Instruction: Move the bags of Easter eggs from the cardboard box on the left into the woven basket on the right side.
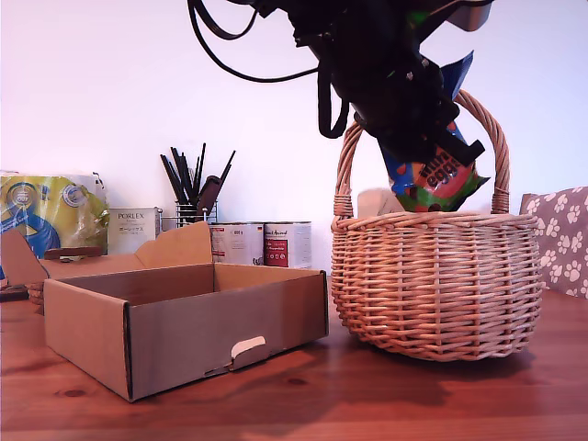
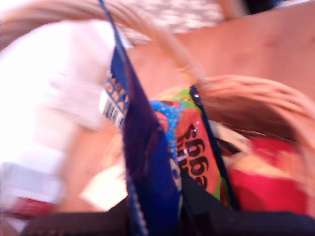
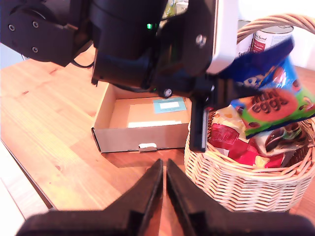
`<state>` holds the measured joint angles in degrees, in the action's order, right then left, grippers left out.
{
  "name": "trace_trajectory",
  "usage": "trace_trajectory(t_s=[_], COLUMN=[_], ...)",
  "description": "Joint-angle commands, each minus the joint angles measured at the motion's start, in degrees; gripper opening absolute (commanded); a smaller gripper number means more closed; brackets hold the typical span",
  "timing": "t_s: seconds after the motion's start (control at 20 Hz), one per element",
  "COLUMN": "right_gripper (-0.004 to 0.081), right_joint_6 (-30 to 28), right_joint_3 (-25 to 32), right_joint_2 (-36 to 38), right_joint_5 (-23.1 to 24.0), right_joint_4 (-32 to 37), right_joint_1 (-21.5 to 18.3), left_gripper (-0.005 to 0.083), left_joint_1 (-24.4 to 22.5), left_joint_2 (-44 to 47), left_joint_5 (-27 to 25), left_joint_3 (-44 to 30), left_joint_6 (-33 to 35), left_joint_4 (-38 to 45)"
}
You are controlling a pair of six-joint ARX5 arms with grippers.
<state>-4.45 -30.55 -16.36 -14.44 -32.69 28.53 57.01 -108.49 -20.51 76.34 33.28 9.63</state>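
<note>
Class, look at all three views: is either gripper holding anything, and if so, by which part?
My first gripper holds the blue bag of eggs by its top edge, hanging above the basket. My second gripper is shut on nothing.

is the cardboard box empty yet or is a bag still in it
Empty of bags: in the second wrist view the box shows only a flat label on its bare floor. The blue bag hangs over the basket.

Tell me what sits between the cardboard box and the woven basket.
Nothing: only bare table between box and basket, seen in the exterior view.
</note>
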Motion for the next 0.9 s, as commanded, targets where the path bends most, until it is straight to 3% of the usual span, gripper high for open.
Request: trace_trajectory(t_s=[0.0, 0.15, 0.3, 0.35, 0.4, 0.5, 0.55, 0.7, 0.85], right_gripper=[-0.0013, -0.0013, -0.0013, -0.0013, -0.0013, -0.0013, -0.0013, -0.0013, -0.0013], right_joint_6=[-0.1, -0.2, -0.2, -0.2, -0.2, -0.2, -0.2, -0.2, -0.2], right_joint_3=[1.2, 1.2, 1.2, 1.2, 1.2, 1.2, 1.2, 1.2, 1.2], right_joint_2=[-0.2, -0.2, -0.2, -0.2, -0.2, -0.2, -0.2, -0.2, -0.2], right_joint_5=[0.0, 0.0, 0.0, 0.0, 0.0, -0.2, -0.3, -0.5, -0.6], right_joint_4=[0.3, 0.3, 0.3, 0.3, 0.3, 0.3, 0.3, 0.4, 0.6], right_joint_1=[-0.1, -0.1, -0.1, -0.1, -0.1, -0.1, -0.1, -0.1, -0.1], left_gripper=[-0.0024, -0.0024, -0.0023, 0.0015, 0.0118, 0.0425, 0.0530, 0.0567, 0.0566], left_joint_1=[0.1, 0.1, 0.1, 0.1, 0.1, 0.1, 0.1, 0.3, 0.4], left_joint_2=[0.1, 0.1, 0.1, 0.1, 0.2, 0.2, 0.2, 1.0, 3.6], left_joint_5=[1.2, 5.7, 6.6, 6.6, 6.6, 6.3, 5.0, 1.1, 2.6], left_joint_3=[0.1, 0.1, 0.1, 0.1, 0.1, 0.9, 1.7, 5.4, 8.2], left_joint_6=[0.0, -0.2, -0.8, -1.3, -1.4, -1.4, -1.4, -1.9, -5.1], left_joint_4=[-2.8, -9.2, -11.4, -11.2, -10.6, -9.9, -10.4, -14.8, -20.6])
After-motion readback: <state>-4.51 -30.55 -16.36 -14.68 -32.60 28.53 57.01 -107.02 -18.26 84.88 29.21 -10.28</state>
